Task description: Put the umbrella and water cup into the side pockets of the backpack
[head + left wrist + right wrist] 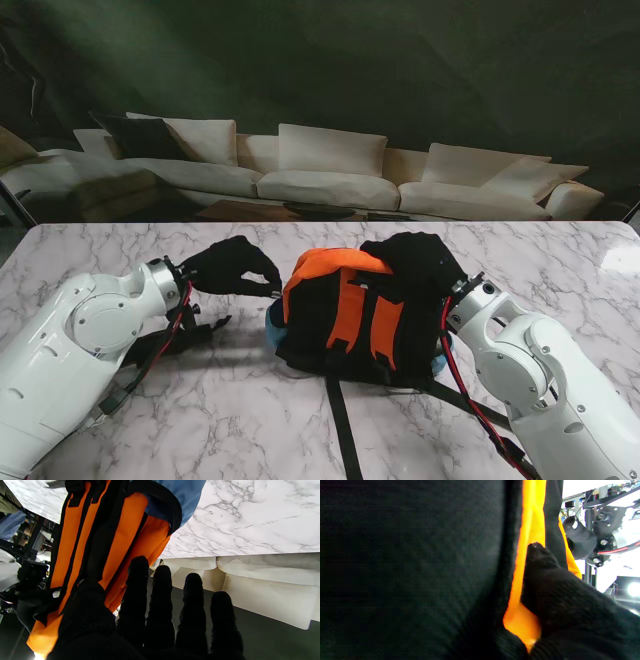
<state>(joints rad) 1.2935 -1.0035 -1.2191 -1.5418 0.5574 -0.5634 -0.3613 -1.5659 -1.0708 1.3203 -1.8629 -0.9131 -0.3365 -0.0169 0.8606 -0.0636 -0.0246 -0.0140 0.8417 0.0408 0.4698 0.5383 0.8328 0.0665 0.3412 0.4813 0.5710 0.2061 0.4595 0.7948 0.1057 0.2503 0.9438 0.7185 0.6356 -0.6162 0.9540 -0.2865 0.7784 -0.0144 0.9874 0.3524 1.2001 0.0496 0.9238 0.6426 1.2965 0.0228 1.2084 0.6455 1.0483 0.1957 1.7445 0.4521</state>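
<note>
So my right hand (420, 262) is clamped on the top of the backpack (345, 320). In my right wrist view the thumb (545, 562) presses into the orange fabric, basically pinning the bag so it doesn't slide while the other side gets worked. My left hand (232, 268) sits just off the bag's left side, fingers curled toward the thumb near the side pocket; honestly can't tell if it's pinching anything, though the left wrist view shows the four fingers (162, 600) stretched out with nothing between them. Just past those fingertips there's the blue (185, 497) side pocket itself, touching the marble table (560, 260). Past the table edge there's a white sofa (330, 175).
</note>
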